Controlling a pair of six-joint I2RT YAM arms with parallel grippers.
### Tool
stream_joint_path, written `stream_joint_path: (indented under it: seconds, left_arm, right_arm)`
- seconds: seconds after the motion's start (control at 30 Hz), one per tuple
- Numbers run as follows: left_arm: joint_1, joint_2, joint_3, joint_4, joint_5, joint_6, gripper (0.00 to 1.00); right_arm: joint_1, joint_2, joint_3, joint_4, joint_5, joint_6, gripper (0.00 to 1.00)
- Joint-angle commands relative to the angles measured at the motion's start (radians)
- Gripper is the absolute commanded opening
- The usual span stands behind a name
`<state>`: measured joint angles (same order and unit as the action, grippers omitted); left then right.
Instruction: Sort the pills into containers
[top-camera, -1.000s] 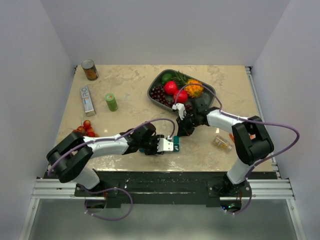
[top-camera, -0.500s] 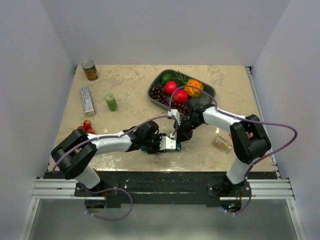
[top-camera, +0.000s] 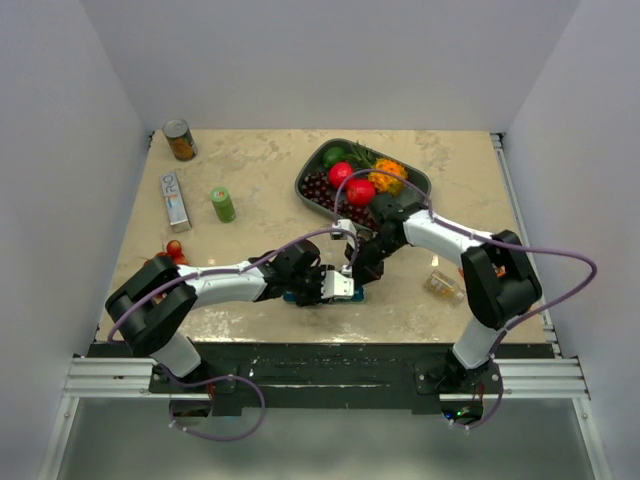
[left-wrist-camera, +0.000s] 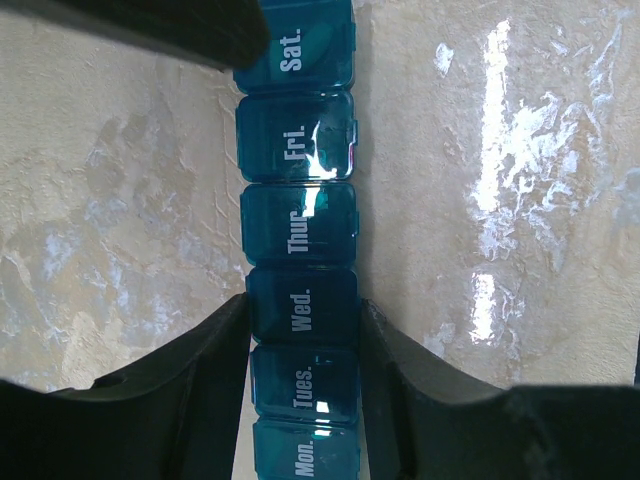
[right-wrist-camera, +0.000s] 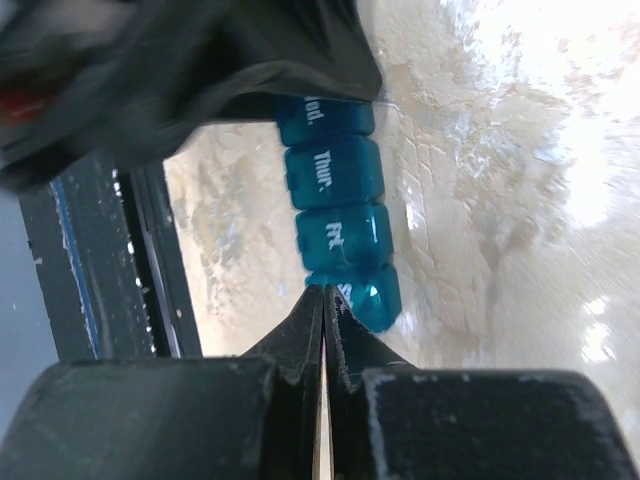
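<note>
Currently the pill organizer (left-wrist-camera: 300, 235) lies flat on the table (top-camera: 250, 170), near the front edge about mid-width, between the two grippers. In the top view its long axis runs roughly left-right, parallel to the near edge, and most of it is hidden under the grippers. The Mon end points toward the left arm's wrist and the Sat end toward the right arm. Labels in the left wrist view read Mon, Tues, Wed, Thur, Fri, Sat, and every lid that shows is down.

The left gripper (left-wrist-camera: 303, 312) straddles the strip across its short axis. One finger (left-wrist-camera: 190, 370) is on each long side, level with the Wed and Tues compartments, and both press against the strip's walls, so it has hold of it.

The right gripper (right-wrist-camera: 324, 292) comes in from the far right with its fingers pressed together. Nothing can be seen between them. The joined tips sit right at the Sat compartment, at its edge. I can't tell whether they actually touch the lid.

Behind the right arm is a dark oval fruit tray (top-camera: 417, 178). A small clear container (top-camera: 443, 285) lies on its side to the right of the grippers. A can (top-camera: 180, 140), a silver box (top-camera: 175, 198), a green bottle (top-camera: 222, 204) and red tomatoes (top-camera: 174, 248) are well apart, on the left half.
</note>
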<state>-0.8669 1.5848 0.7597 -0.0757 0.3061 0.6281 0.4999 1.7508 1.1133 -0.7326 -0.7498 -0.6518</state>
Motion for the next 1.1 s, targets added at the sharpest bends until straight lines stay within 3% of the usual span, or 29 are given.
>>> stream_joint_path:
  seconds: [0.0, 0.17, 0.43, 0.6, 0.7, 0.8, 0.9, 1.07]
  left_arm:
    - [-0.004, 0.023, 0.004, -0.030, -0.013, -0.010, 0.01]
    - [-0.004, 0.023, 0.010, -0.038, -0.015, -0.011, 0.01]
    - [-0.004, 0.032, 0.016, -0.039, -0.018, -0.016, 0.00]
    - [-0.004, 0.034, 0.015, -0.035, -0.016, -0.022, 0.00]
    - [-0.004, 0.038, 0.016, -0.039, -0.021, -0.024, 0.00]
    - [-0.004, 0.035, 0.015, -0.041, -0.025, -0.024, 0.00]
    - [-0.004, 0.035, 0.015, -0.042, -0.027, -0.024, 0.00]
    - [-0.004, 0.043, 0.021, -0.044, -0.030, -0.025, 0.00]
  right_arm:
    - [-0.027, -0.122, -0.018, -0.045, -0.055, -0.077, 0.00]
    - [-0.032, -0.097, -0.026, -0.034, -0.022, -0.062, 0.00]
    - [-0.018, 0.119, -0.029, 0.073, 0.245, 0.119, 0.00]
    - [-0.023, 0.090, -0.015, 0.041, 0.167, 0.097, 0.00]
    - [-0.040, 0.026, 0.017, -0.074, -0.071, -0.024, 0.00]
    - [-0.058, -0.037, 0.033, -0.167, -0.201, -0.153, 0.00]
    - [-0.064, -0.066, 0.020, -0.176, -0.223, -0.193, 0.00]
    - [-0.064, -0.028, -0.004, -0.110, -0.148, -0.108, 0.00]
